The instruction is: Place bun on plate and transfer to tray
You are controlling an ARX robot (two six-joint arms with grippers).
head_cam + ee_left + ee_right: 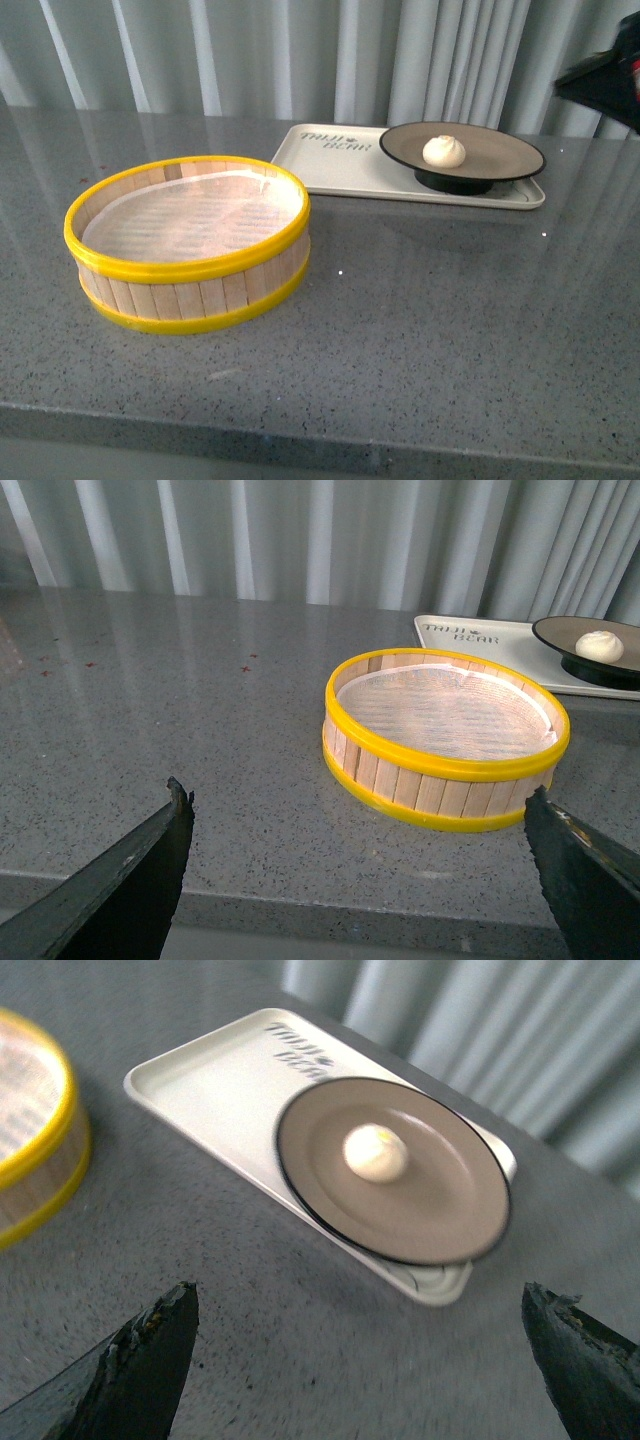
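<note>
The bun [444,151] is seen centred on the plate [500,152], pleats up, the plate resting on the tray's [330,165] right end. The right wrist view shows the plate overhanging the tray edge. Both hands [360,880] [360,1360] are spread wide, empty, above open bench [420,300] beside the steamer [188,243]
</note>
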